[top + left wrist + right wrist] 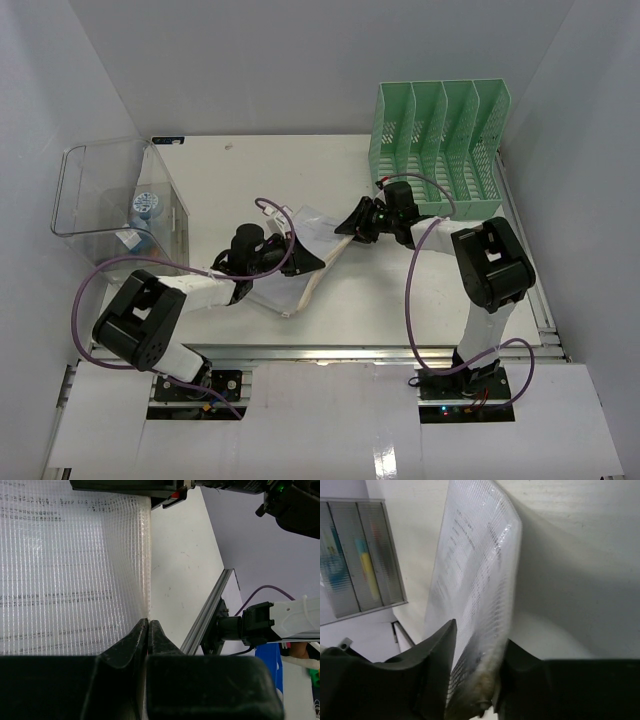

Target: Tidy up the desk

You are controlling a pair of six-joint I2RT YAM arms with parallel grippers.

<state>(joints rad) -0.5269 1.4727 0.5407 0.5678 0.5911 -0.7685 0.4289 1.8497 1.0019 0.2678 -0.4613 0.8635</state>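
The translucent mesh-reinforced plastic document pouch (312, 228) is at the middle of the large white desk (370, 300), its long axis spanning both arms. The left gripper (148, 622) is clamped on one edge. The right gripper (480, 640) straddles the opposite end (pinching or not, I cannot tell), nearer the mint-green slotted file rack (440, 130).

White desk (250, 170), green rack (440, 130), clear bin (110, 195) (left)

desk (250, 170): plain white
file rack (440, 125): mint green, walls pierced in a grid of small openings
bin (100, 195): clear and colourless
roll in the bin (147, 203): blue and white
pouch (70, 570): translucent white, fine square mesh all over, rows of dark print showing through
cables (415, 290): purple
arms (200, 290): black joints, white links
left gripper (148, 625): black
right gripper (480, 640): black
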